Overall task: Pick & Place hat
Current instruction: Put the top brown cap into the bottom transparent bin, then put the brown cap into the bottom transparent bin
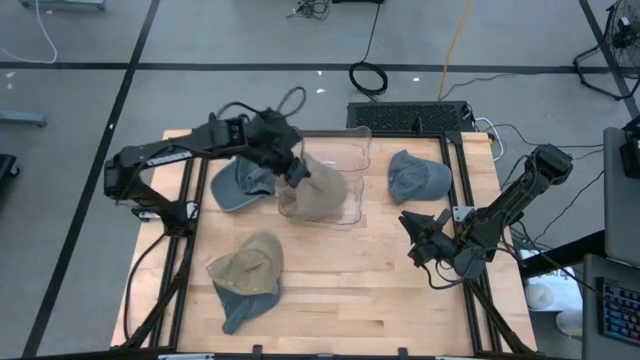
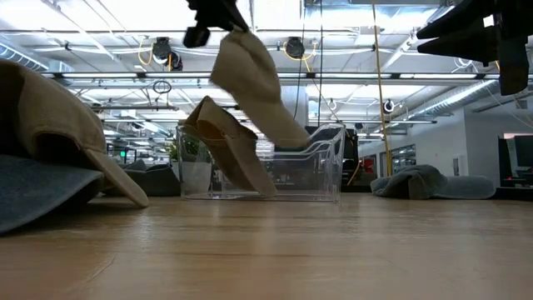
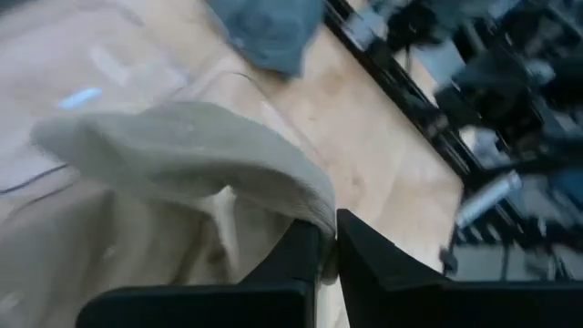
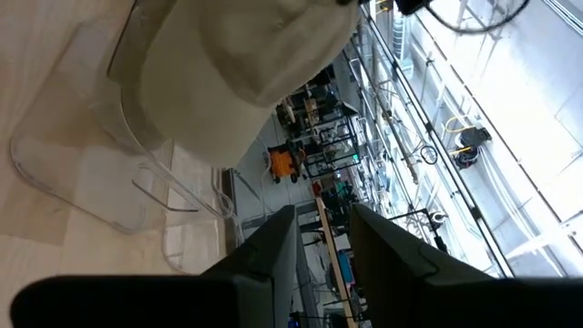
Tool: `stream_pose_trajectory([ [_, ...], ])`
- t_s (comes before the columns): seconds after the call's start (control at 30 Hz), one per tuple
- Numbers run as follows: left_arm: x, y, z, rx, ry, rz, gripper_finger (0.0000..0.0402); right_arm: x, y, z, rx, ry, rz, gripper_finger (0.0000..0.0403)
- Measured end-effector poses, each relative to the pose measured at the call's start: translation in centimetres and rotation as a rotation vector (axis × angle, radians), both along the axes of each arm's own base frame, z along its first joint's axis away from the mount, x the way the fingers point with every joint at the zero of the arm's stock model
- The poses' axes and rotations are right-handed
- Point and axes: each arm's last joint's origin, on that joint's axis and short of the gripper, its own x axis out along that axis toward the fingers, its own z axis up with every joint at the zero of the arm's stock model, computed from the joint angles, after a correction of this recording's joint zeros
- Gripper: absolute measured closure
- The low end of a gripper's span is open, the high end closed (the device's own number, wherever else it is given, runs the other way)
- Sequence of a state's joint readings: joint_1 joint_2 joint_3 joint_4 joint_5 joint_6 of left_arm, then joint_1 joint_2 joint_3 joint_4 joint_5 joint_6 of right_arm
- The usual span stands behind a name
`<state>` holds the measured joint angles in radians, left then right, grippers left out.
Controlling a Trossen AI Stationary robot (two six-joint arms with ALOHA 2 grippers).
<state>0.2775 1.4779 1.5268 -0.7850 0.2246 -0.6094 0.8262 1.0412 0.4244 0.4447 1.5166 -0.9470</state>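
So we're in the placing half of this one, as far as we can judge. Our left pincer (image 1: 294, 172) is pinched tight on the tan hat (image 1: 318, 190), holding it by a fold of fabric over the clear bin (image 1: 358, 140) in the middle of the worktop (image 1: 350, 290). From the low view the hat hangs mostly above the bin's rim with its lower end dipping inside, so it's not resting on the bottom yet.

Next move, we reckon: come down a bit more so the bulk of the cap clears the wall, then let go. The hat is floppy cloth and it drapes unevenly, so a brim or flap could catch on the rim and leave it hanging half out. The bin looks like thin rigid plastic, light enough that it might shift if we drag fabric across its edge.

Our right pincer (image 1: 425, 240) waits off to the right side of the worktop, fingers a little apart and holding nothing.

Other stuff around: a blue-grey hat (image 1: 240, 183) just left of the bin, another blue-grey hat (image 1: 418, 176) to its right, and near the front a second tan hat (image 1: 248, 262) lying on top of a third blue-grey one (image 1: 238, 303). All soft, slumped caps with curved brims, sitting on pale wood grain.
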Motion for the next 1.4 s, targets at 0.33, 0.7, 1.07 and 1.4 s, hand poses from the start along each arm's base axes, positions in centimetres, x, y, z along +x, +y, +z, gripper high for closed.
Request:
stream_pose_trajectory([
  [0.33,1.3,0.3,-2.6,-0.017,0.148,0.061,0.0383,0.0,0.0,0.0,0.003,-0.002,0.001,0.0307],
  [0.7,3.3,0.8,-5.3,-0.04,0.221,0.021,0.038,0.0,0.0,0.0,0.002,-0.002,0.0,0.0307],
  [1.07,2.8,0.9,-4.0,-0.009,0.138,-0.061,0.0207,0.0,0.0,0.0,0.009,-0.007,0.0,0.0307],
  [1.4,-1.2,-0.7,1.0,0.051,-0.034,-0.123,0.0135,0.0,0.0,0.0,0.007,-0.006,0.0,0.0307],
])
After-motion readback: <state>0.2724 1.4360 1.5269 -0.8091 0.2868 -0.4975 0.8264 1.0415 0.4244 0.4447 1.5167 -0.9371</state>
